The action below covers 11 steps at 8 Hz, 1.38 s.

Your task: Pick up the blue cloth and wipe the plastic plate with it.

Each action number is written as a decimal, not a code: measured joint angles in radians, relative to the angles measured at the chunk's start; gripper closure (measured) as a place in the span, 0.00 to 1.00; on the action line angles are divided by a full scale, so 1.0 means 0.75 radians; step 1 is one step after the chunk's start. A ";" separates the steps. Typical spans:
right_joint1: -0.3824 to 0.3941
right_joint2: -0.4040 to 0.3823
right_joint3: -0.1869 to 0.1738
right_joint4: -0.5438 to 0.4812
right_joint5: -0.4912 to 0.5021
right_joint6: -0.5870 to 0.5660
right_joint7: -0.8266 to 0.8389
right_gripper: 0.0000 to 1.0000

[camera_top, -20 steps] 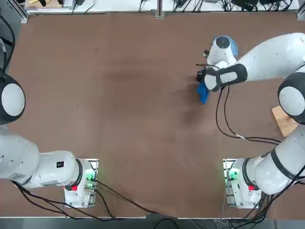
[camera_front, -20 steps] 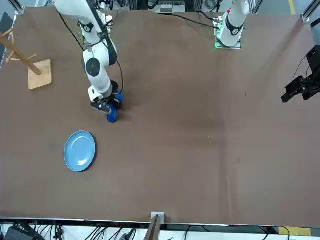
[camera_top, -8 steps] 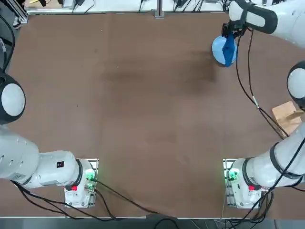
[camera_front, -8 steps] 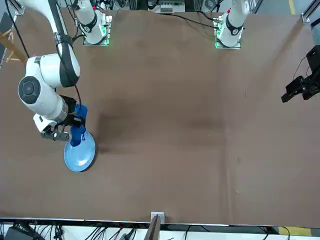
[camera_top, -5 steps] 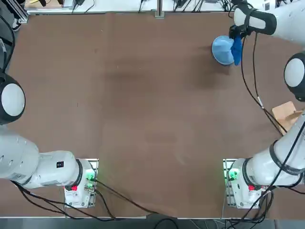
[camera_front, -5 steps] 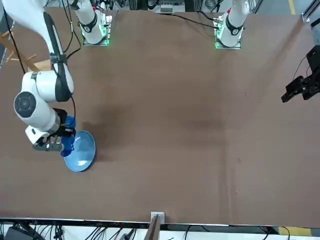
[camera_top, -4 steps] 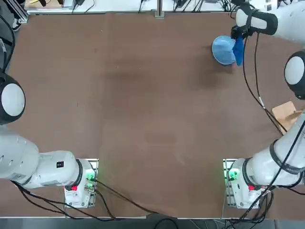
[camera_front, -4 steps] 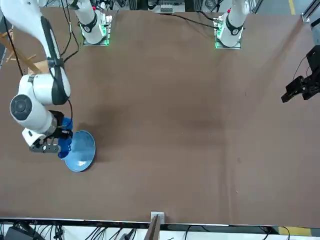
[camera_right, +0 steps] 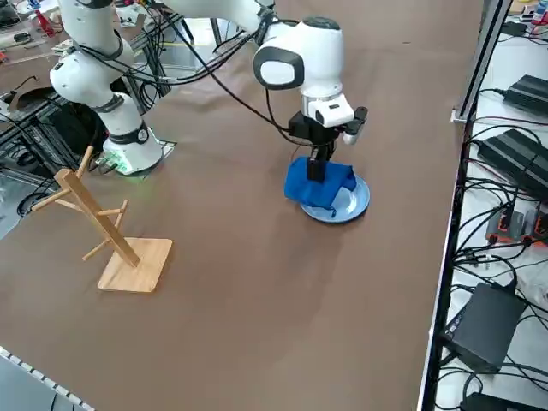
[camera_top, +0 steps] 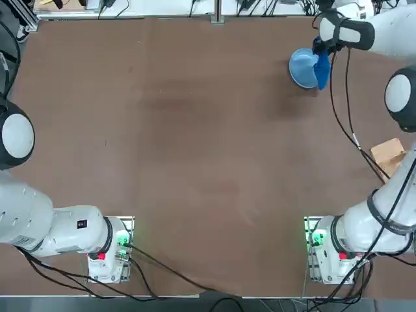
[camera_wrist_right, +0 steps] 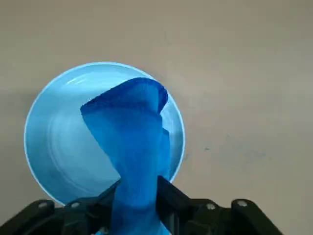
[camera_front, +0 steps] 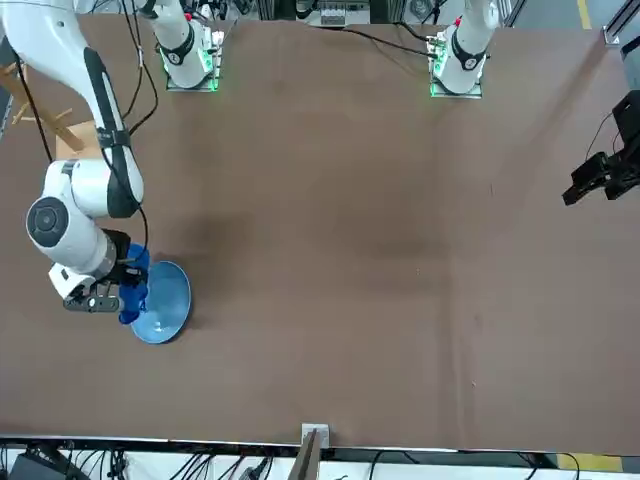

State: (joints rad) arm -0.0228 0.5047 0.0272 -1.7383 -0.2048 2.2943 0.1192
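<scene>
- Two fingers of my right hand (camera_wrist_right: 138, 183) are pinching the blue cloth (camera_wrist_right: 129, 132) between them; its loose end fans out over part of the plastic plate (camera_wrist_right: 73, 142) and its raised rim.
- That plate sits towards the far edge of the surface (camera_top: 195, 162), on my right, and the cloth overlaps the side of it nearest my right. Much of the dish is uncovered, so a wipe kept here would probably miss the opposite side.
- I judge this to be the wiping step, though I can't tell how firmly the cloth presses on the plate, or how much has been wiped.
- Nothing visible braces the plate. If I push down and sideways together, it could skate along with the cloth instead of being rubbed.
- Too much weight on the raised rim could tip the dish, since my grip is close to that side rather than over the middle.
- Pressing too lightly would let the soft end merely brush across, or fold under itself and leave patches untouched.
- A snag on the rim might drag the fabric out of my pinch, as I have only a bunched part of it.
- My hanging cable (camera_top: 347, 84) loops beside the arm; a wide sweep towards the wooden stand (camera_right: 141, 265) might catch it there.
</scene>
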 joint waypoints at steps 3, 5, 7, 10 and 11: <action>-0.017 0.071 -0.003 0.000 -0.003 0.135 -0.002 0.76; -0.054 0.131 -0.003 0.001 -0.005 0.198 -0.034 0.76; -0.077 0.146 -0.001 0.002 -0.005 0.206 -0.046 0.76; -0.078 0.164 0.033 0.002 0.000 0.206 -0.030 0.76; -0.077 0.175 0.044 0.002 0.002 0.206 -0.021 0.76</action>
State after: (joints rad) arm -0.0809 0.6361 0.0602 -1.7369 -0.2035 2.4490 0.1038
